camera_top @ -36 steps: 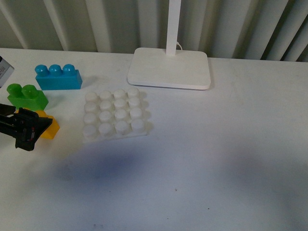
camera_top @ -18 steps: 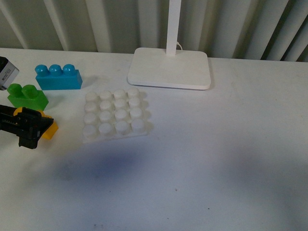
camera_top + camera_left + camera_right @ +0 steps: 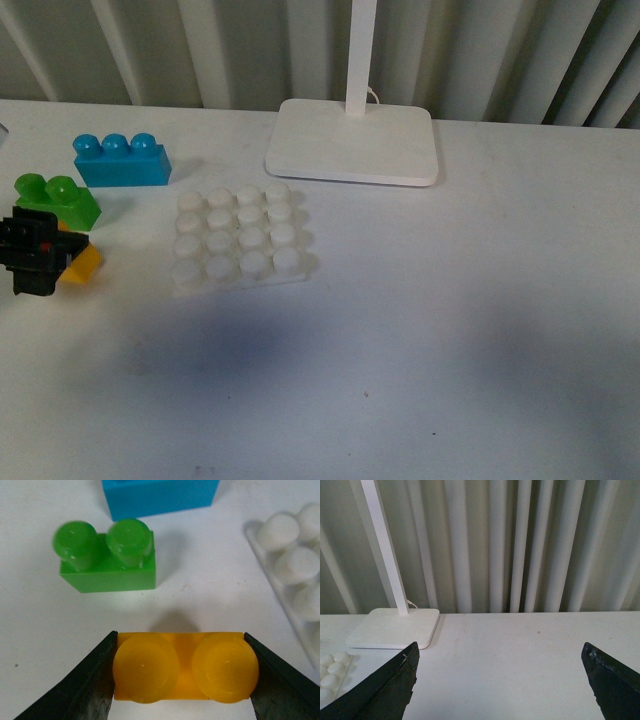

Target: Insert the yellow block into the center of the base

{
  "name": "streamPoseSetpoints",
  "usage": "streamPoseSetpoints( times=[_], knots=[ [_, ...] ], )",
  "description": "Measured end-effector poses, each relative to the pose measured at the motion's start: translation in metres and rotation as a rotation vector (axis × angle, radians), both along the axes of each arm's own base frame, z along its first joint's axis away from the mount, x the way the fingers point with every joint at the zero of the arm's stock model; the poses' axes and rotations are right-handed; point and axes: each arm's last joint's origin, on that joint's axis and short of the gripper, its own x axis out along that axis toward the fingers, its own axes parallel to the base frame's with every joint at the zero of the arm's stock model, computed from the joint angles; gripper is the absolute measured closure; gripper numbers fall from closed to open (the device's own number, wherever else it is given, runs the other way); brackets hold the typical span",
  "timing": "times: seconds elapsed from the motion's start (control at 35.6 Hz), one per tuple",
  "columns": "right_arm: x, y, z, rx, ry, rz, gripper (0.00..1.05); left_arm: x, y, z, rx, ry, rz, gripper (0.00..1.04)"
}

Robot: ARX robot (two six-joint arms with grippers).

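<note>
Holding: left gripper (image 3: 184, 680), jaws clamped on small yellow-orange two-stud plastic brick (image 3: 84, 264), mid-left of frame; drawn leftward since a second ago, probably lifting; flat white studded square plastic base (image 3: 240, 238) unfilled.

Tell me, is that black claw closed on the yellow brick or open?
Shut on it: the left gripper has its two black fingers pressed against both ends of the yellow block.

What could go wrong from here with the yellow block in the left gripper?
The left gripper pinches the yellow block only at its short ends, so it may pivot or slip when pressed down. The green brick sits close by; a low lift could nudge it. The base might slide if pressed off centre.
</note>
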Motion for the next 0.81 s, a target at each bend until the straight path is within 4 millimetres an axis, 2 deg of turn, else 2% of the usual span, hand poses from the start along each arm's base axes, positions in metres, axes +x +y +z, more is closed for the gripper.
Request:
streamPoseSetpoints(
  times=[0.22, 0.36, 0.45, 0.62, 0.81],
  knots=[
    [0.0, 0.0, 0.0, 0.0, 0.0, 0.0, 0.09, -0.005, -0.021, 0.032, -0.019, -0.029, 0.069, 0.39],
    [0.0, 0.0, 0.0, 0.0, 0.0, 0.0, 0.09, -0.007, -0.048, 0.047, -0.039, -0.041, 0.092, 0.39],
    [0.0, 0.0, 0.0, 0.0, 0.0, 0.0, 0.09, -0.007, -0.062, 0.05, -0.053, -0.049, 0.095, 0.39],
    [0.0, 0.0, 0.0, 0.0, 0.0, 0.0, 0.09, -0.004, -0.109, 0.058, -0.09, -0.082, 0.084, 0.39],
    [0.0, 0.0, 0.0, 0.0, 0.0, 0.0, 0.09, 0.005, -0.144, 0.045, -0.088, -0.064, 0.053, 0.39]
  ],
)
